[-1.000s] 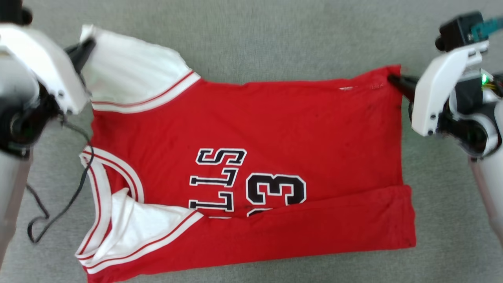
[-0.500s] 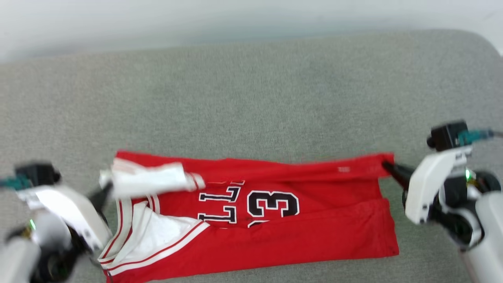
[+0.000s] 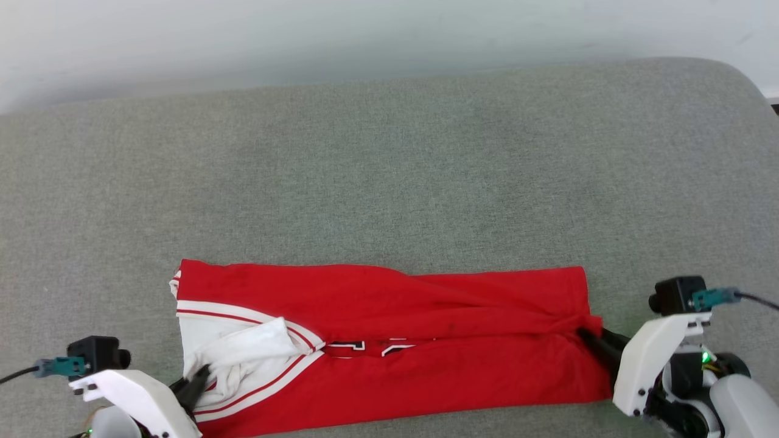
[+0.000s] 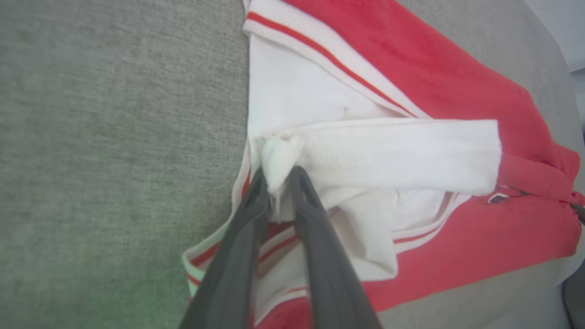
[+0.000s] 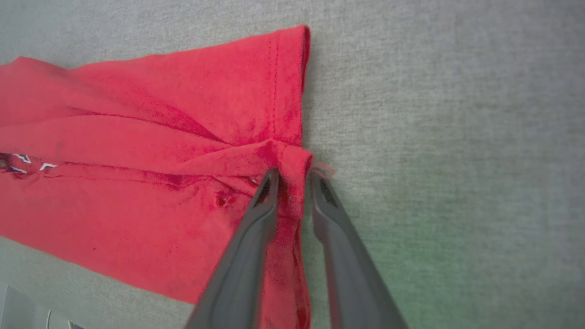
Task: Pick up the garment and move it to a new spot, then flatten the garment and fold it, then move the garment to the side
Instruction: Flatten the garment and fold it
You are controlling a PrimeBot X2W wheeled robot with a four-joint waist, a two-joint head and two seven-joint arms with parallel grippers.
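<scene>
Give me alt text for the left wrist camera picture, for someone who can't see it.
The left gripper pinches a bunched tip of white fabric on the garment, a red jersey with striped trim. It lies folded on a grey cloth surface.

Bright, even light — barely a shadow on the grey fabric surface (image 3: 389,182). The red sports jersey with white sleeves (image 4: 365,151) nearly bleaches out at its sleeve. Green glow tints the wrist views at 7 and 5 o'clock — the long dark fingers (image 5: 237,274) blur at 6.
</scene>
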